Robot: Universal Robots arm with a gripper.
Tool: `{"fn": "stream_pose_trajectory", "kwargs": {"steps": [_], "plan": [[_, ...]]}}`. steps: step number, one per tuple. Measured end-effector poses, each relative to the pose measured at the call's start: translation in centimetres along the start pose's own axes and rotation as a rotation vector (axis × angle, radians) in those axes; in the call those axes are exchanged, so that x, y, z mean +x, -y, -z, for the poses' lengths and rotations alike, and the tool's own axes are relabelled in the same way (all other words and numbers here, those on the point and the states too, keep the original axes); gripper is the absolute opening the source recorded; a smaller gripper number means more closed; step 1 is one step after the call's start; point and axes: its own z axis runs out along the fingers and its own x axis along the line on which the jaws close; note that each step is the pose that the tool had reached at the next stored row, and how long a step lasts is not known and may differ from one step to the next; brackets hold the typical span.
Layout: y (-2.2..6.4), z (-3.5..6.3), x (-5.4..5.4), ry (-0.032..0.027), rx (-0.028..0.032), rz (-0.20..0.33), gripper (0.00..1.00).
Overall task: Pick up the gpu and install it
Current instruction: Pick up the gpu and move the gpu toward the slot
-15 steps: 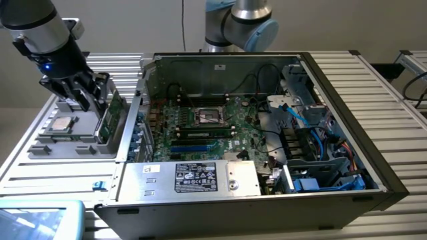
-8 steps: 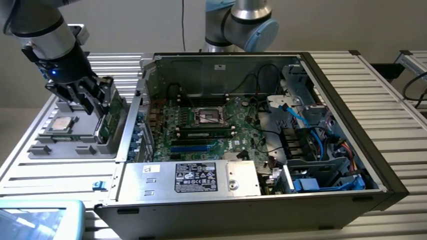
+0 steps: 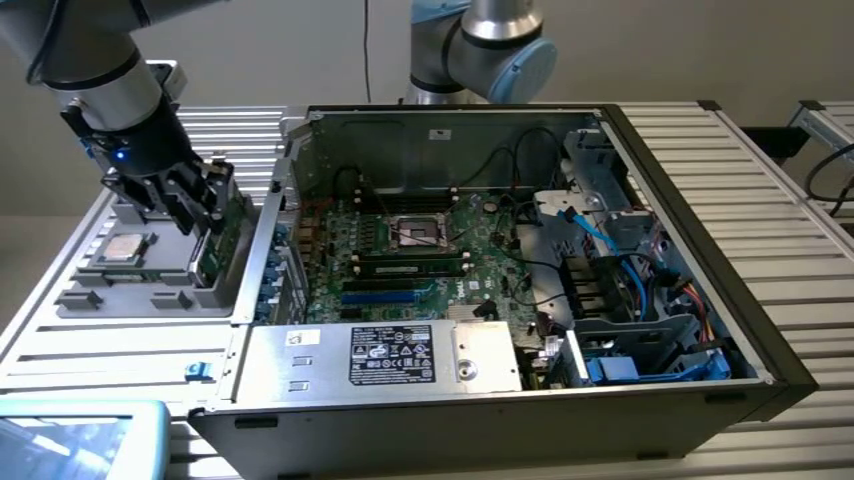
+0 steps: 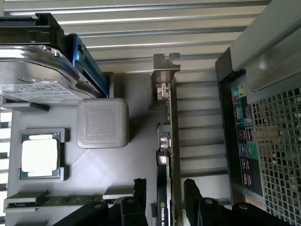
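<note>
Fingers (image 4: pixel 192 193) spread astride gpu (image 4: pixel 165 136), gaps both sides; gpu on edge, long axis parallel case wall (image 4: pixel 268 56).

Gpu (image 3: pixel 227 228) in tray (image 3: pixel 94 296), beside case (image 3: pixel 441 135)

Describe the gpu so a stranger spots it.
At the exterior view's left of the open black computer case sits a grey parts tray. The gpu stands on edge at its case side, within the black hand. Unlike the flat square silver chip, it is a green, silver-bracketed card.
</note>
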Motion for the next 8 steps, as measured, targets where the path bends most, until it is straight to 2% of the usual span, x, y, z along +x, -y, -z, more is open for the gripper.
{"fn": "stream_pose_trajectory", "kwargs": {"steps": [8], "plan": [[-0.04, -1.35, 0.1, 0.0029, -0.0003, 0.0, 0.46]]}}
